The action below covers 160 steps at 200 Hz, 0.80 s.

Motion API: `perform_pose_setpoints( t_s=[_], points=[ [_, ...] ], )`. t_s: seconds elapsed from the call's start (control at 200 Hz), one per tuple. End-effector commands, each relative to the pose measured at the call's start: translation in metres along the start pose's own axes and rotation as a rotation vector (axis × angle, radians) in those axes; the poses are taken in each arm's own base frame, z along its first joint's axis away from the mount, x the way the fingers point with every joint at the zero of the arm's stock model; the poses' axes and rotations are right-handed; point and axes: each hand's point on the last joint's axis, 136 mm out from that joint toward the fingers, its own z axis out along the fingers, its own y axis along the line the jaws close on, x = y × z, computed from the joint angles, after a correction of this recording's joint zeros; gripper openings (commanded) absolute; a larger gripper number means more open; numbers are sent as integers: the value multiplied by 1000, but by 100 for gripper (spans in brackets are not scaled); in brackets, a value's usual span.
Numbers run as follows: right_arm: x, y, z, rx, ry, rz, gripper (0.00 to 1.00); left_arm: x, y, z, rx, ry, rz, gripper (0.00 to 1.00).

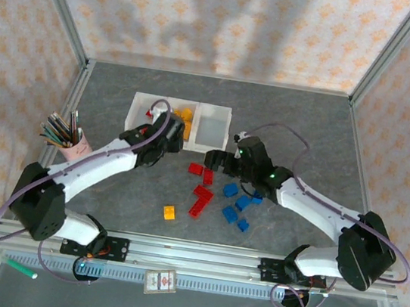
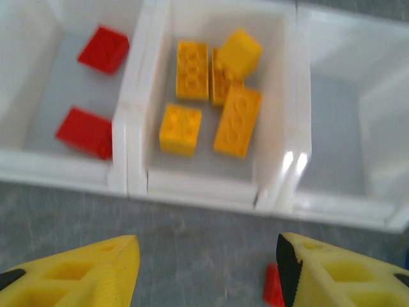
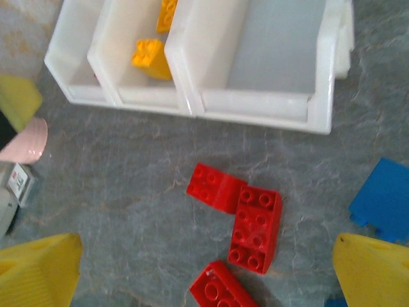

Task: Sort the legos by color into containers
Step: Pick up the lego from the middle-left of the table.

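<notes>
The containers (image 1: 217, 108) are one white tray of three bins at the table's back. In the left wrist view the tray (image 2: 198, 185) holds two red legos (image 2: 103, 49) in its left bin and several yellow ones (image 2: 238, 120) in the middle bin. My left gripper (image 2: 208, 259) hovers open just in front of the tray with nothing between its fingers; it is also in the top view (image 1: 176, 133). My right gripper (image 3: 204, 268) is open above three red legos (image 3: 257, 228) on the table. Blue legos (image 1: 229, 214) and one yellow lego (image 1: 169, 212) lie nearer the front.
A pink cup of pencils (image 1: 76, 149) stands left of the left arm. The tray's right bin (image 3: 275, 57) has nothing in it. A red lego (image 2: 273, 286) lies beside my left gripper's right finger. A blue lego (image 3: 383, 198) sits near my right gripper's right finger.
</notes>
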Motion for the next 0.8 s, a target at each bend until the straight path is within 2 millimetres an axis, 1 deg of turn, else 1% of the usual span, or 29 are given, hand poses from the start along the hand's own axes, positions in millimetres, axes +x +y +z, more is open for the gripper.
perform_pose_setpoints(
  t_s=[0.0,0.09,0.22,0.32,0.385,0.485,0.596,0.716,0.796],
  points=[
    [18,-4,-3,34,22,-29,100,38,10,-16,-13,78,-20,64],
    [34,0,-1,28,47,-45,100,67,16,-26,-17,123,-28,64],
    [57,7,0,3,74,-56,100,113,15,-37,27,210,-33,67],
    [70,8,-1,-3,77,-60,100,138,23,-44,4,247,-40,69],
    [74,9,-2,-5,75,-54,100,154,19,-48,34,280,-55,69],
    [82,6,-1,-3,77,-39,100,173,5,-55,97,319,-69,72],
    [84,-1,0,22,67,-29,100,191,-2,-56,108,346,-57,76],
    [81,-3,0,35,54,-32,100,204,-2,-50,80,362,-35,78],
    [82,-3,0,34,53,-33,100,210,-2,-45,73,366,-30,77]
  ],
)
